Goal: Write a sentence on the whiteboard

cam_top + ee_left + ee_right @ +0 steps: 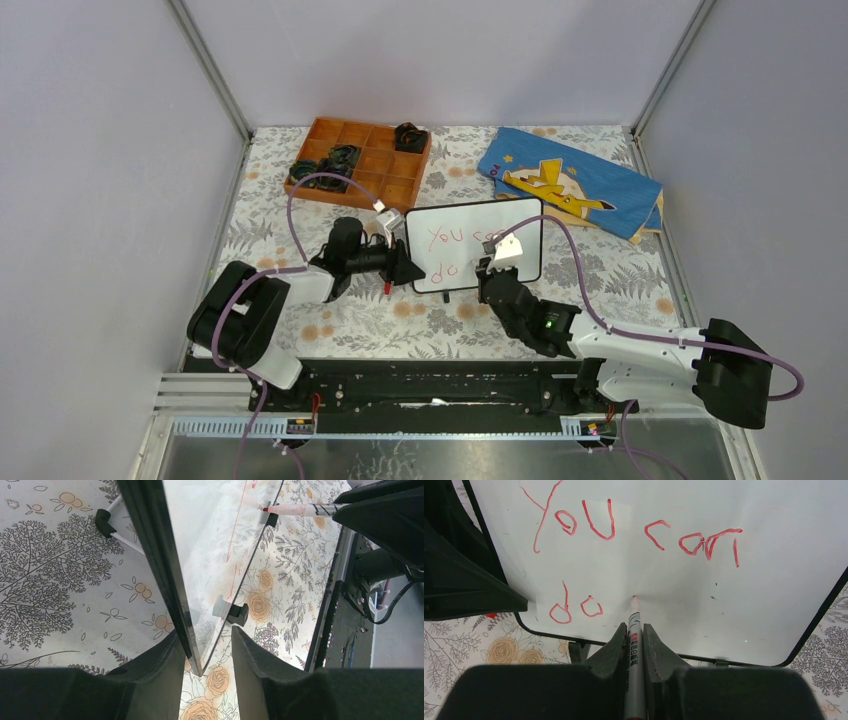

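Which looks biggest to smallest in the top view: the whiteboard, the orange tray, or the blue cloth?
Largest: blue cloth.
Then whiteboard and orange tray, which look about alike, so I won't rank them.

whiteboard (724,595): glossy smooth white | table (620,275): matt floral-print cover | cloth (600,190): blue fabric | tray (385,180): matt orange wood | marker (634,617): smooth plastic | right pincer (635,630): matt black plastic

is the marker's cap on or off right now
Off: the marker held in the right gripper shows a bare tip at the whiteboard, just right of "do".
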`<state>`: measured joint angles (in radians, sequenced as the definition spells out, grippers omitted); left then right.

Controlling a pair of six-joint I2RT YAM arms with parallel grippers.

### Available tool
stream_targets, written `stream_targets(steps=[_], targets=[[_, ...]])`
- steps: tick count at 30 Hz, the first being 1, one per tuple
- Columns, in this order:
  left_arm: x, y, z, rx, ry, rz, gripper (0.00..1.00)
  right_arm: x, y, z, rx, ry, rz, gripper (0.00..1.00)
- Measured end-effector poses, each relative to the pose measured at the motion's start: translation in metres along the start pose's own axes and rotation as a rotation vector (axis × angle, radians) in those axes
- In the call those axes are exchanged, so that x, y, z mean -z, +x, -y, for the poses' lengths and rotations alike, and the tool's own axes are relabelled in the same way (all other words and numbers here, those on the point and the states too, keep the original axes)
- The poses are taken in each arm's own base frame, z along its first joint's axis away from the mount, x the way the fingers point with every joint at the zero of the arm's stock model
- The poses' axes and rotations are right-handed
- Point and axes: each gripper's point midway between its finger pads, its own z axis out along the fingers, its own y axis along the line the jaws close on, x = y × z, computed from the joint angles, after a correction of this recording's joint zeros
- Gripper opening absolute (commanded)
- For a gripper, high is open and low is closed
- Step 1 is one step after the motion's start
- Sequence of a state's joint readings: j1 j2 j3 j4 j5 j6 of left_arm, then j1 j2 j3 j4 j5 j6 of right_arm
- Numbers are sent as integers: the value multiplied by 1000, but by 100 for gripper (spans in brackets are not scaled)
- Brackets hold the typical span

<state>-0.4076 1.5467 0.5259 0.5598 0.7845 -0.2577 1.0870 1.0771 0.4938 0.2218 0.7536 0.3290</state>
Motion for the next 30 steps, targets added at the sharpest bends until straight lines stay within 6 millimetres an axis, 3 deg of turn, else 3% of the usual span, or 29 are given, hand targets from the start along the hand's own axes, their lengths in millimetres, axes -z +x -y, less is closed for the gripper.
stream_targets(steps=[30], targets=[[-1,4,0,6,-5,-16,45,3,32,-2,-32,-37,-78,0]])
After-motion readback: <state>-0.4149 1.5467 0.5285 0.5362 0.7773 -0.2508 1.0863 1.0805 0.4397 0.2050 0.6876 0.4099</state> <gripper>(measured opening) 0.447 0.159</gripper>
